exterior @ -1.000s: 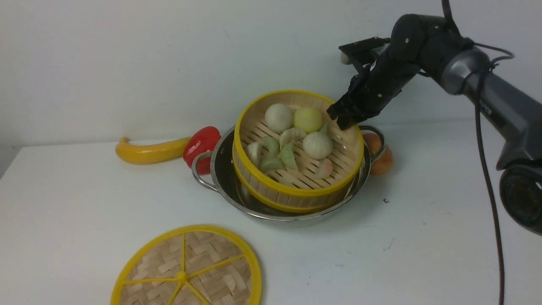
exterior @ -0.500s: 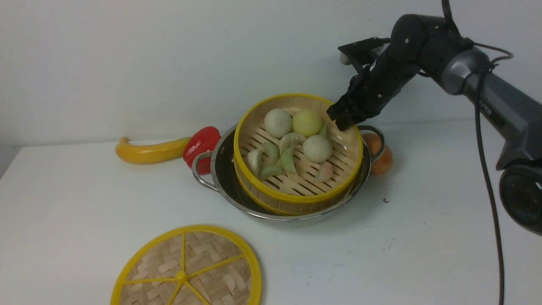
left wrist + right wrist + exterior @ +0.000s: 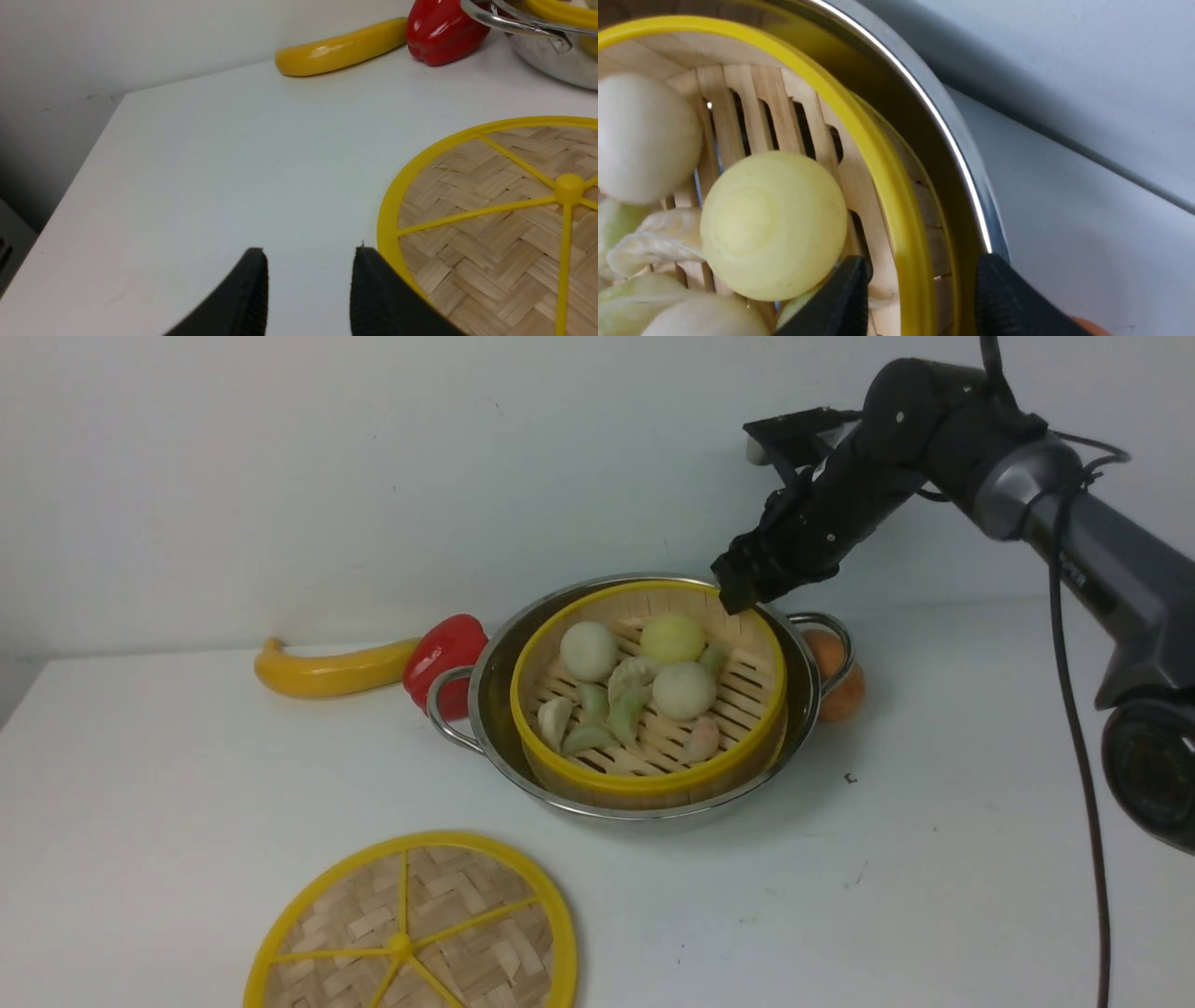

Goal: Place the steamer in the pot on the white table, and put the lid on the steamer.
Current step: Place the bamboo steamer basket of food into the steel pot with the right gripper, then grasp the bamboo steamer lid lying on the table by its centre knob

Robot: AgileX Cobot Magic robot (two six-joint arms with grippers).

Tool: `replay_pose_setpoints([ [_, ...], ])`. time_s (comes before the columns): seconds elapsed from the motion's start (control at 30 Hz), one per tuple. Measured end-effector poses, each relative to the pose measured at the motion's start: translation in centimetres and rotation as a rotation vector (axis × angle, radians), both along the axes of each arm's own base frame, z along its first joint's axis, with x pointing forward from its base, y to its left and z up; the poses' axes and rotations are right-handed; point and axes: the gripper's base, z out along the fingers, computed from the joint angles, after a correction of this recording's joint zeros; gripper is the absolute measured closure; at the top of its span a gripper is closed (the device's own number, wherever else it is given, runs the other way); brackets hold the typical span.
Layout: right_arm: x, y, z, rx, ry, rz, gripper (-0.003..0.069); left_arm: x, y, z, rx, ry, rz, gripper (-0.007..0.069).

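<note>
Steamer (image 3: 747, 681) rim (inside the pot (image 3: 493, 702)) lies between right gripper (image 3: 922, 260) fingers (image 3: 1008, 303).

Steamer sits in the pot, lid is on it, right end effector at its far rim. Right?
No: the lid is not on the steamer; the front view shows it lying flat on the white table, in front of the pot. The steamer does sit in the pot, with the right end effector at its far rim.

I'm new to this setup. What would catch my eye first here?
The steamer full of toy buns sits inside the shiny pot mid-table, the right gripper open astride its far rim. Nearer the camera, the woven lid lies flat on the white table, beside the open left gripper.
</note>
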Motion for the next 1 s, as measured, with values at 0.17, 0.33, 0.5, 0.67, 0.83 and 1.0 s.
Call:
replay_pose_setpoints([
  [0.17,0.3,-0.2,2.8,-0.001,-0.096,-0.022,0.0338,0.0,0.0,0.0,0.0,0.0,0.0,0.0384],
  [0.33,0.4,-1.3,8.3,-0.006,-0.273,-0.148,0.0453,0.0,0.0,0.0,0.0,0.0,0.0,0.0384],
  [0.5,-1.1,-3.4,14.9,-0.043,-0.451,-0.306,0.0648,0.0,0.0,0.0,0.0,0.0,0.0,0.0384],
  [0.67,-4.6,-4.8,22.2,-0.009,-0.595,-0.363,0.0664,0.0,0.0,0.0,0.0,0.0,0.0,0.0384],
  [0.83,-8.0,-5.5,27.3,0.101,-0.67,-0.386,0.0664,0.0,0.0,0.0,0.0,0.0,0.0,0.0384],
  [1.0,-11.3,-5.4,31.0,0.28,-0.679,-0.36,0.066,0.0,0.0,0.0,0.0,0.0,0.0,0.0384],
])
